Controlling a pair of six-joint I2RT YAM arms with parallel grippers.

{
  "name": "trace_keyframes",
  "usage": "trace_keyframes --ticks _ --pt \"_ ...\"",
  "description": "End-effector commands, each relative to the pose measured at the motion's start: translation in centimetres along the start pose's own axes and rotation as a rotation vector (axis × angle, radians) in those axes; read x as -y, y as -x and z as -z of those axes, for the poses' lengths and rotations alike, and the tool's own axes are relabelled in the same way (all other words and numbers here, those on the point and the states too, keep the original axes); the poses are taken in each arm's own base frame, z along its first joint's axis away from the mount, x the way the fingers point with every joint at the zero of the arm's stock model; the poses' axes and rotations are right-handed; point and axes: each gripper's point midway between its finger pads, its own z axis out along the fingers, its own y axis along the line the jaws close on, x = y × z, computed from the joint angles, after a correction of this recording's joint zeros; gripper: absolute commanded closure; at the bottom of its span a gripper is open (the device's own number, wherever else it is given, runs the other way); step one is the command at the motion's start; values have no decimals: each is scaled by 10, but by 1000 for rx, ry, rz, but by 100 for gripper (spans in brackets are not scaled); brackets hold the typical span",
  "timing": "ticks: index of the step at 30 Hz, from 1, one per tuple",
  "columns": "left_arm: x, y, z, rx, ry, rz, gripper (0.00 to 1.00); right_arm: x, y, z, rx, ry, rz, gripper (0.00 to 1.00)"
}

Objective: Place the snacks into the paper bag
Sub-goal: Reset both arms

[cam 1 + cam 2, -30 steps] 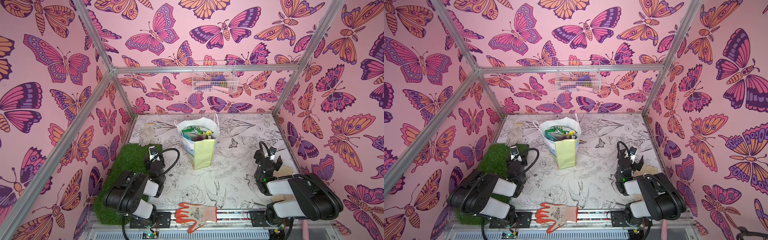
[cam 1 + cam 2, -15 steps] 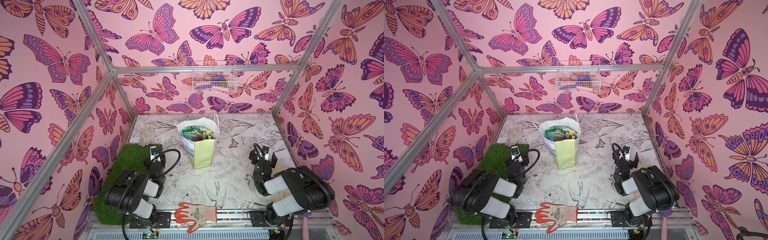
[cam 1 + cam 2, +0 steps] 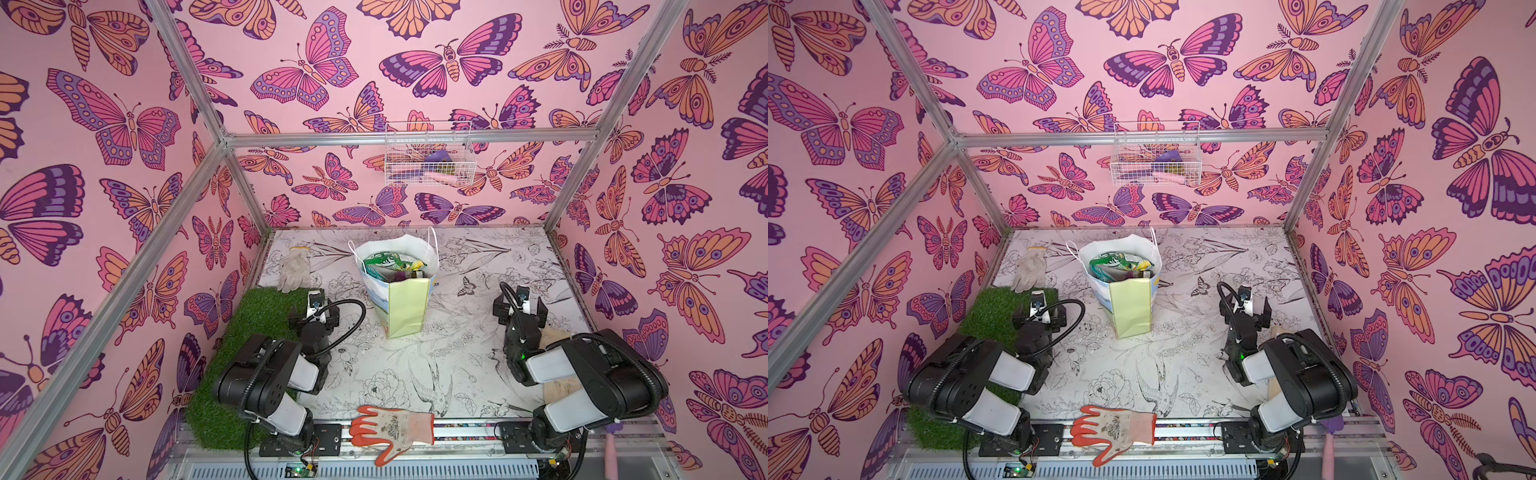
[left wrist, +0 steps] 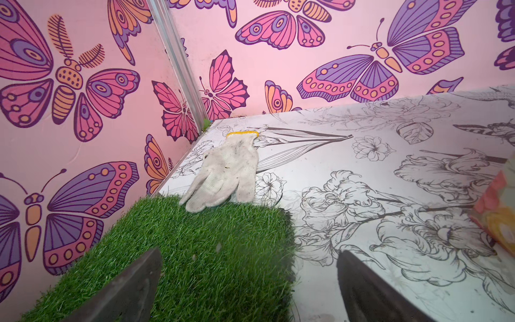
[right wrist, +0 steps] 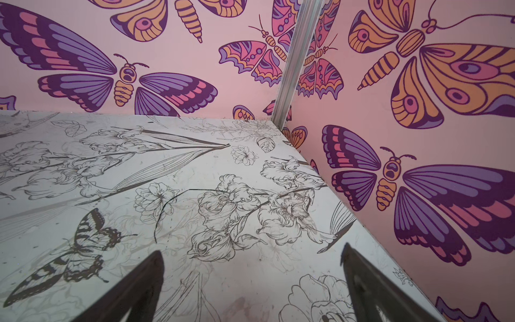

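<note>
Your staged robot test cell, aluminium frame (image 3: 311, 136), pink butterfly-print walls (image 3: 124, 199), flower-sketch desk (image 3: 457, 353), left arm (image 3: 266, 376) and right arm (image 3: 590, 374) bolted to the front rail (image 3: 465, 430), wire basket (image 3: 428, 164) on the back wall.

One paper bag (image 3: 405, 307), one grass mat (image 3: 249, 320), three gloves (image 3: 294, 270) (one orange)

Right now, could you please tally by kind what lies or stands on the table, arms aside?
Gloves: 2 (pale glove, orange glove)
Pale cloth under right arm, maybe a glove: 1
Bag: 1
Grass mat: 1
Total: 5
</note>
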Motion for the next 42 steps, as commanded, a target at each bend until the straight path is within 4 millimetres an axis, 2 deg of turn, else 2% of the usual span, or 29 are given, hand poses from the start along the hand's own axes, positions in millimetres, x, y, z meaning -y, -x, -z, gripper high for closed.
trace_keyframes --ticks 1,5,10,13,15,16,17,19,23,28,37,39,40,42 --pt "5 8 -3 31 -27 5 1 -2 4 -9 -30 27 -27 1" --pt "7 7 -3 30 -47 0 1 -3 1 -20 -89 53 -37 1" --pt "12 3 -4 25 -102 15 1 -4 -1 -24 -108 68 -41 1" --pt "12 -8 -12 -5 -126 26 1 -5 -7 -33 -161 108 -65 1" --pt "12 -8 -14 -19 -124 28 1 0 -17 -38 -197 108 -100 1" --pt "11 -9 -14 -31 -123 30 1 1 -18 -43 -159 92 -119 0" --pt "11 -9 -15 -30 -122 31 1 0 -12 -43 -109 94 -115 1" --pt "12 -7 -16 -17 -121 27 1 -3 -20 -38 -188 112 -85 1" --pt "11 -8 -16 -22 -121 30 1 -3 -16 -41 -134 115 -101 1" --pt "8 -8 -20 -45 -101 43 1 -4 -19 -41 -193 118 -90 1" --pt "0 -20 -44 -180 -100 90 1 -3 -20 -44 -200 117 -101 0" --pt "0 -28 -43 -218 -118 104 1 -2 -21 -44 -200 116 -101 0" --pt "-1 -16 -51 -192 -120 118 0 -2 -21 -44 -200 117 -102 1" --pt "-1 -16 -51 -195 -129 124 0 -2 -20 -44 -200 116 -103 0"
